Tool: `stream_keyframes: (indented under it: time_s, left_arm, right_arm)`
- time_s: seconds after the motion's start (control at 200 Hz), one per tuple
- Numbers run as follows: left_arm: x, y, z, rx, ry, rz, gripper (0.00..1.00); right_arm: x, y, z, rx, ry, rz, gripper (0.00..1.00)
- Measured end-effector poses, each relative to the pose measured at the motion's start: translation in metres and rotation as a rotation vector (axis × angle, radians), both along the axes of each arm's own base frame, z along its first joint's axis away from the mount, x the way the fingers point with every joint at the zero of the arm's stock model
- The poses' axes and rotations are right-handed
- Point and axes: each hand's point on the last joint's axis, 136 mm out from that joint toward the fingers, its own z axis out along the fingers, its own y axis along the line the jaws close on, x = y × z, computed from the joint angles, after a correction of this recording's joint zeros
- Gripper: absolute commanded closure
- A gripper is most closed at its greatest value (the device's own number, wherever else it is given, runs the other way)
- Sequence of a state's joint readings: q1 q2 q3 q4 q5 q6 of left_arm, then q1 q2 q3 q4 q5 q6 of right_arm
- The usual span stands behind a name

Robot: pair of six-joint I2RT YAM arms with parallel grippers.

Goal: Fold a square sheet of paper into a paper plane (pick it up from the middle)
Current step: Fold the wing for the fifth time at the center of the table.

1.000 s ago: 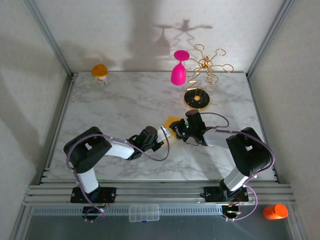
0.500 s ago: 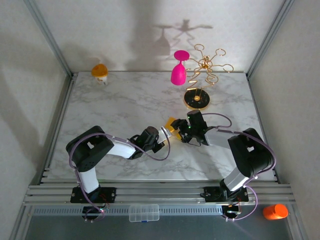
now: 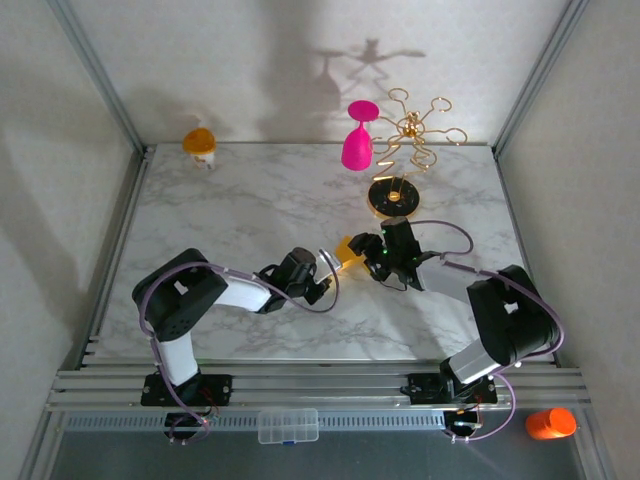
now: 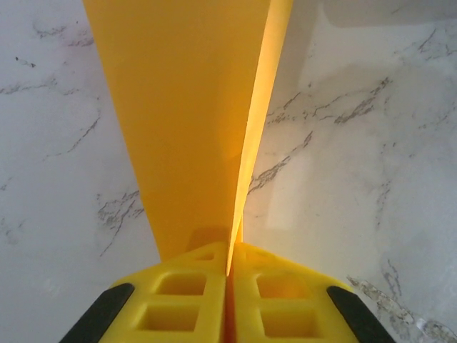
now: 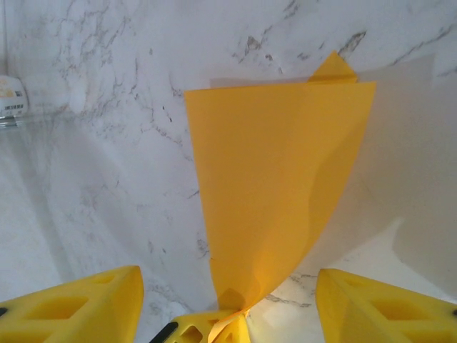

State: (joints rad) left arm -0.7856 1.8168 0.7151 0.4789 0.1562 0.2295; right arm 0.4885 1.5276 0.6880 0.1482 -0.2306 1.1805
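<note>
Yellow-orange paper (image 3: 347, 250), folded, sits mid-frame in the top view between both grippers | left gripper (image 4: 228, 286) clamped on its narrow end | from the left wrist, long axis runs bottom to top, widening upward | right gripper (image 5: 228, 286) spread wide either side of that narrow end | marble table (image 3: 240, 200) beneath.

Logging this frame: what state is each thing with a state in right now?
square sheet of paper: folded along a crease, held by one end.
left gripper: shut on the sheet.
right gripper: open, fingers wide apart.
gold rack: standing upright.
</note>
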Motion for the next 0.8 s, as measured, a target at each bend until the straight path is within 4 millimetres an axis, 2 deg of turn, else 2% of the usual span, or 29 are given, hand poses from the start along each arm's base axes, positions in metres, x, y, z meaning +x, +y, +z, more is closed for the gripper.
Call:
stream_keyframes:
  time_s: [0.441,0.696,0.801]
  left_arm:
    - [0.007,-0.004,0.000,-0.107,0.140,0.033,0.88]
    - [0.008,-0.003,-0.001,-0.148,0.190,0.040,0.88]
    - [0.008,-0.004,0.000,-0.152,0.194,0.038,0.88]
  right_arm:
    - [0.004,-0.009,0.012,-0.069,-0.117,0.047,0.35]
    - [0.001,-0.008,0.010,-0.068,-0.121,0.071,0.37]
    - [-0.001,-0.005,0.000,-0.061,-0.077,0.074,0.38]
